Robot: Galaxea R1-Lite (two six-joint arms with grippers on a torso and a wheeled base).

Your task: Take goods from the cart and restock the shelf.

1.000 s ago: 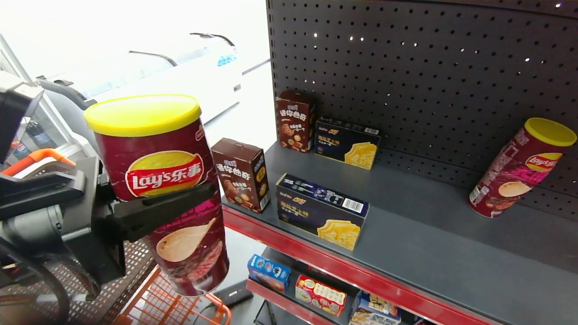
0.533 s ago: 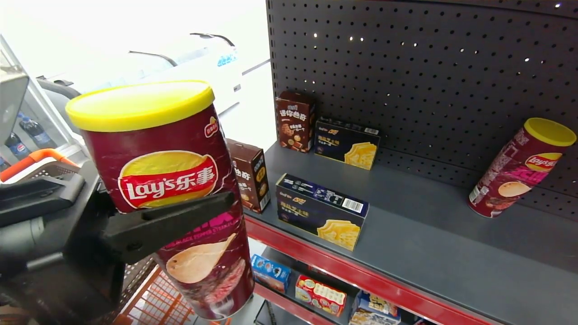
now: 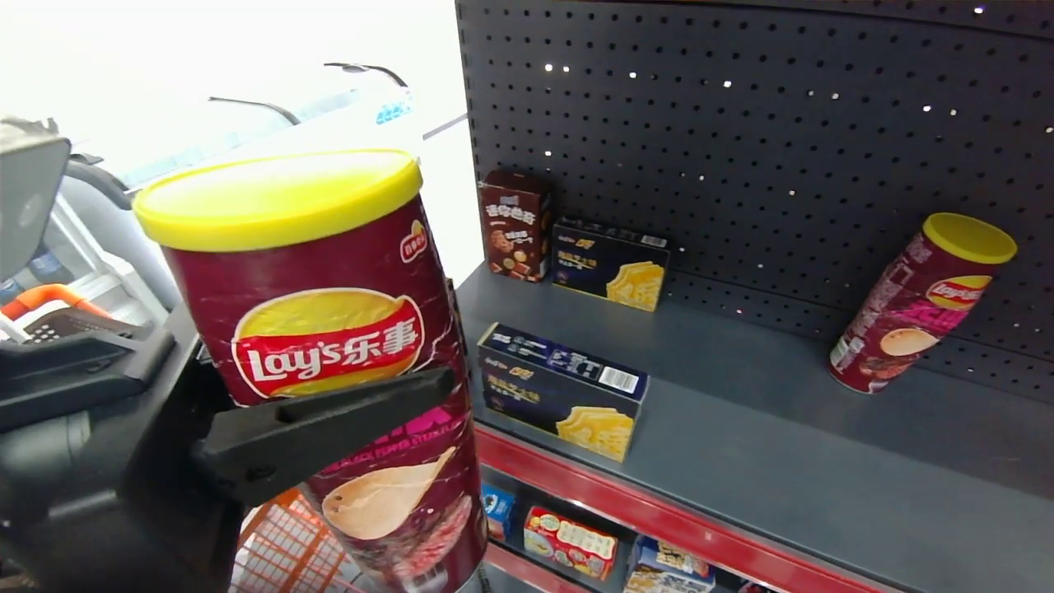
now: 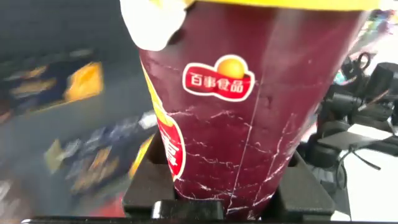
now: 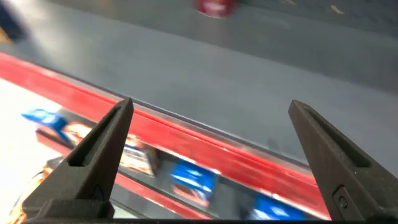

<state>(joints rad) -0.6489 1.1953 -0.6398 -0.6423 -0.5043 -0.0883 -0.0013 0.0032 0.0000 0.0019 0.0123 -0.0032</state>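
Item 1. Cart (image 3: 276,548): orange wire basket, below the left tool and slightly behind it.

Item 2. Left tool (image 3: 309,366): the arm enters low from the left with its wrist level and its fingers pointing right, towards the shelf. It is clenched on the chips canister (image 3: 305,272), with one black finger (image 3: 329,424) across the front of the label and the other behind.

Item 3. Chips canister: maroon with a yellow lid, held upright with a slight lean and gripped about mid-height. It is in the air, short of the shelf's red lip and clear of the cart.

Item 4. Shelf (image 3: 741,428): grey deck and perforated back panel, to the right of the left tool and beyond it.

Item 5. Brown biscuit box (image 3: 515,224): upright at the back of the shelf, just right of the held canister's lid.

Item 6. Rear navy cracker box (image 3: 609,263): beside the brown box, against the panel.

Item 7. Front navy cracker box (image 3: 560,391): near the lip, just right of the left tool's fingertip.

Item 8. Second canister (image 3: 918,305): far to the right of the left tool, tilted, with its lid against the panel.

Item 9. Right tool (image 5: 211,155): released, fingers spread wide with nothing between them. It is poised above the shelf's red lip, and packets on the lower shelf (image 5: 193,177) lie beneath it.
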